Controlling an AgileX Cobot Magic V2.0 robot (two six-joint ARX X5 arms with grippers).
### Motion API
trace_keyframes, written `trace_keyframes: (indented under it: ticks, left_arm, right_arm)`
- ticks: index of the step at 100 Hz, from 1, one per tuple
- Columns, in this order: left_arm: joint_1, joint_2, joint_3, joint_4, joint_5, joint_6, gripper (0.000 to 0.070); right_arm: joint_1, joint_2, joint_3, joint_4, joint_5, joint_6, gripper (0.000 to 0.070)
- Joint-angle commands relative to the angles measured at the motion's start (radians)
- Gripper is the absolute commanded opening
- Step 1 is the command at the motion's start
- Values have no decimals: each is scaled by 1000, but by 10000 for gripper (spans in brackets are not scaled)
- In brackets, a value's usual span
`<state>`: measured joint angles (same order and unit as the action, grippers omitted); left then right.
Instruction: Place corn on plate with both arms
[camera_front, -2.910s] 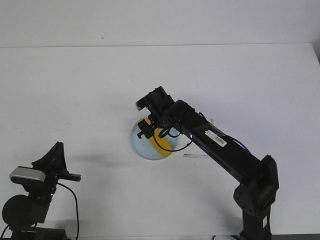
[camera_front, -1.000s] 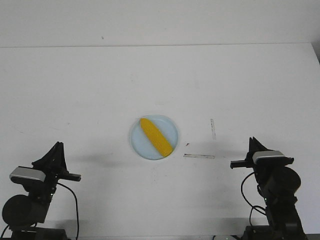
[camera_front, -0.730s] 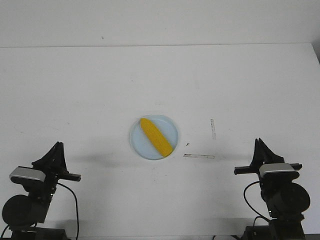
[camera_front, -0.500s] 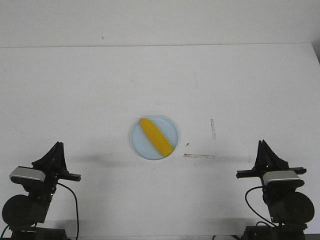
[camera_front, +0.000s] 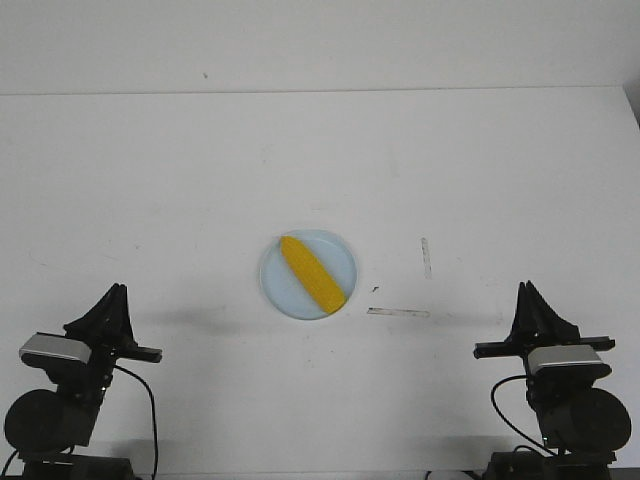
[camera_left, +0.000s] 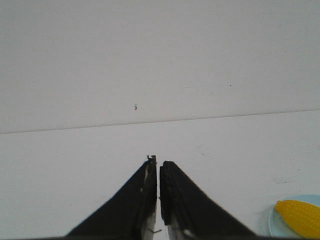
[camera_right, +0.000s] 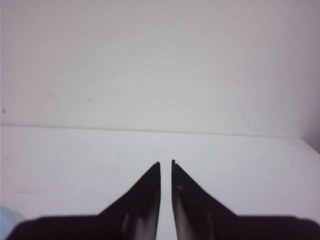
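The yellow corn (camera_front: 312, 273) lies slantwise on the pale blue plate (camera_front: 340, 258) at the middle of the white table. My left gripper (camera_front: 113, 297) is folded back at the front left, far from the plate, shut and empty. My right gripper (camera_front: 527, 297) is folded back at the front right, also shut and empty. In the left wrist view the shut fingers (camera_left: 158, 161) point over the table, with the corn (camera_left: 300, 217) and a sliver of plate (camera_left: 273, 221) off to one side. In the right wrist view the fingers (camera_right: 166, 162) stand almost together with nothing between them.
Two thin strips of tape (camera_front: 398, 312) (camera_front: 425, 257) are stuck to the table right of the plate. The table's far edge (camera_front: 320, 92) meets a white wall.
The right arm has let go of the corn on the plate and drawn back to the front right, settling there. The left arm has not moved.
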<state>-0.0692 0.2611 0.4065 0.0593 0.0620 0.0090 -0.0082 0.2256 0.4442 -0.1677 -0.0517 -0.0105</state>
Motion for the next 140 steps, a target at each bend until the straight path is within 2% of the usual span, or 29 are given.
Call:
trace_keyframes:
  ticks: [1, 32, 59, 88, 98, 121, 140]
  left_arm:
    - [7, -8, 7, 5, -18, 6, 1]
    - [34, -33, -77, 10, -31, 1, 1]
    - [67, -101, -228, 108, -41, 1, 1]
    - [103, -264, -345, 116, -42, -1, 1]
    - [105, -258, -393, 155, -42, -2, 1]
    - [103, -258, -394, 45, -40, -2, 1]
    - [103, -258, -394, 16, -47, -2, 1]
  right_arm:
    - [0, -3, 3, 10, 0, 11, 38]
    - [0, -3, 3, 10, 0, 11, 38]
    - [0, -3, 3, 10, 0, 11, 38]
    - [0, -3, 3, 10, 0, 11, 39]
    - [0, -3, 3, 10, 0, 11, 38]
    - [2, -3, 4, 10, -1, 11, 38]
    - [2, -3, 4, 10, 0, 11, 38]
